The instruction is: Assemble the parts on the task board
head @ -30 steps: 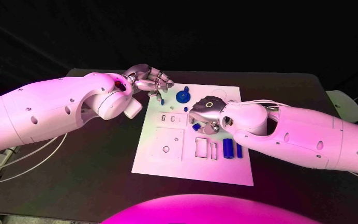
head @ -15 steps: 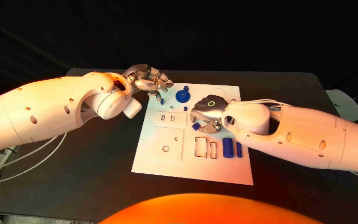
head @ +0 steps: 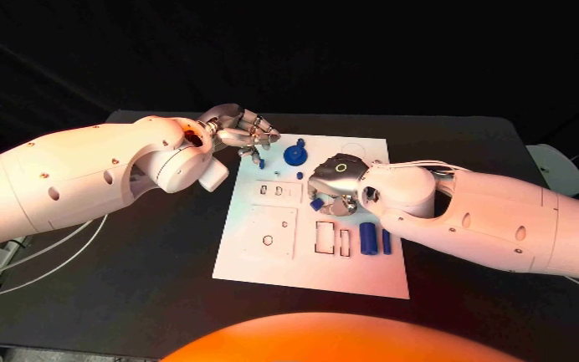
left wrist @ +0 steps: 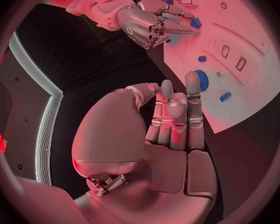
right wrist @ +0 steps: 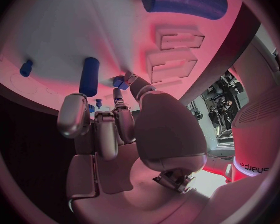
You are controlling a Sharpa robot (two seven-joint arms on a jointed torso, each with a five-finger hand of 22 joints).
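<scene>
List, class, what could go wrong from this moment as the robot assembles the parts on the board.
1. The right hand pinches a small blue part at its fingertips; such a slight grip might let it slip.
2. The left hand hovers over the board's edge near the blue disc and peg; a careless move might knock them.
3. The two hands work close together and could collide.

One readable mark: "sharpa" in dark lowercase letters on the robot's white body, beyond the table's edge (partly cut by the picture's rim). Task board [head: 272, 262] carries no legible text.
</scene>
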